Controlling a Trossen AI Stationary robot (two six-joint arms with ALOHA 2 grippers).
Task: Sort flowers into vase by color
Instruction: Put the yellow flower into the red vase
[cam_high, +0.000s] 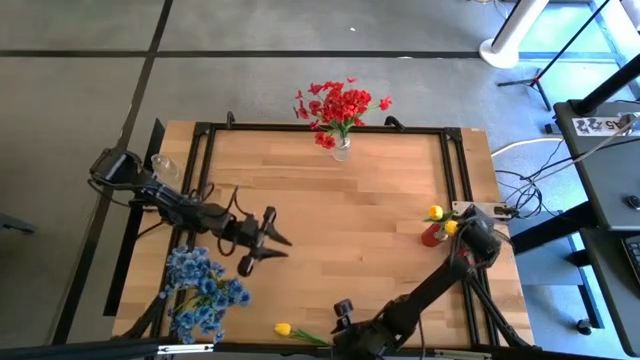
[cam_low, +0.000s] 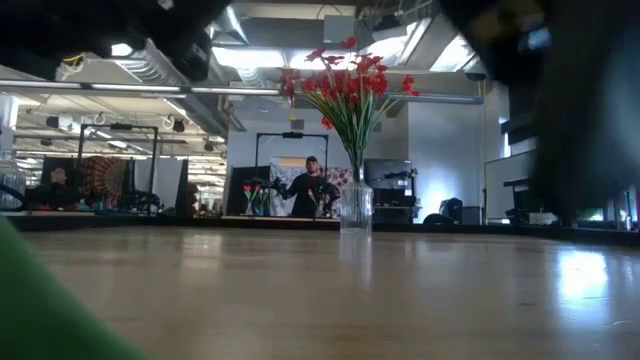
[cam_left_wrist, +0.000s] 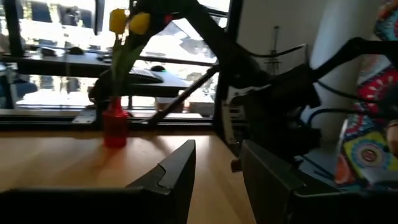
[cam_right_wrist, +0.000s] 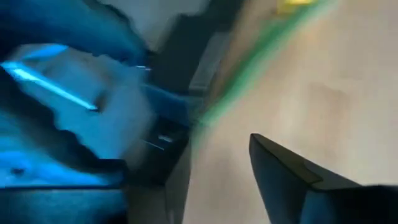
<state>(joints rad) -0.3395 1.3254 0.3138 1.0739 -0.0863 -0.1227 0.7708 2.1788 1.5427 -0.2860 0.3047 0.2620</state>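
Observation:
Red flowers (cam_high: 340, 105) stand in a clear vase (cam_high: 341, 150) at the middle of the table's far edge, and the low view shows the red flowers (cam_low: 352, 85) too. Blue flowers (cam_high: 205, 285) stand by the near left corner. Two yellow buds (cam_high: 440, 218) stand in a small red vase (cam_high: 431, 236) near the right edge; the red vase (cam_left_wrist: 115, 127) also shows in the left wrist view. One yellow flower (cam_high: 284, 329) lies flat at the near edge, its green stem (cam_right_wrist: 249, 68) pointing toward my right gripper (cam_high: 343, 312). That gripper is open beside the stem's end. My left gripper (cam_high: 268, 245) is open over the table's left half.
A clear empty glass (cam_high: 165, 165) stands at the far left of the table. A black frame (cam_high: 455, 160) runs round the tabletop. My right arm (cam_high: 430, 285) slants across the near right corner. Bare wood (cam_high: 350, 210) lies between the vases.

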